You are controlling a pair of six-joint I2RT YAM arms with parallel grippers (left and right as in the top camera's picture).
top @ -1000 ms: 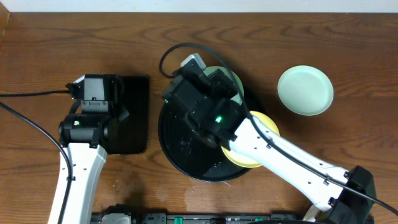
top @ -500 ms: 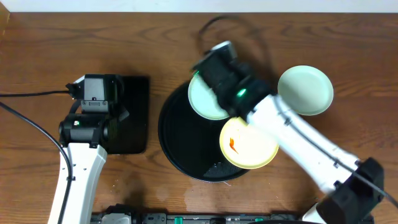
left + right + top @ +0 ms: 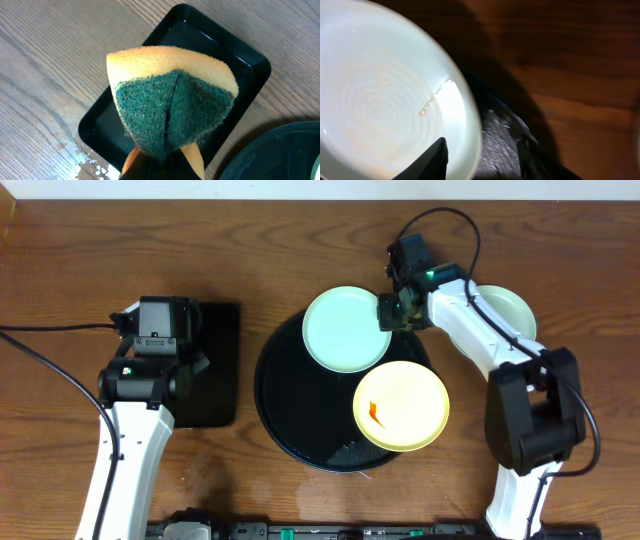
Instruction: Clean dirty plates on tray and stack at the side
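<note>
Only the left wrist view shows the left gripper [image 3: 161,162] clamped on a yellow sponge [image 3: 172,100], its green scouring face up, above the rectangular tray [image 3: 240,65]. Overhead, the right gripper [image 3: 392,310] is open at the rim of a mint-blue plate [image 3: 340,330] at the round tray [image 3: 290,410]'s far edge, beside the orange-smeared yellow plate [image 3: 405,405].

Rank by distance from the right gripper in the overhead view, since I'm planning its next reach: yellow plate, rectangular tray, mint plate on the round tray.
From the right gripper:
1. mint plate, at its fingertips, just left.
2. yellow plate, toward the robot's base.
3. rectangular tray, far left.
</note>
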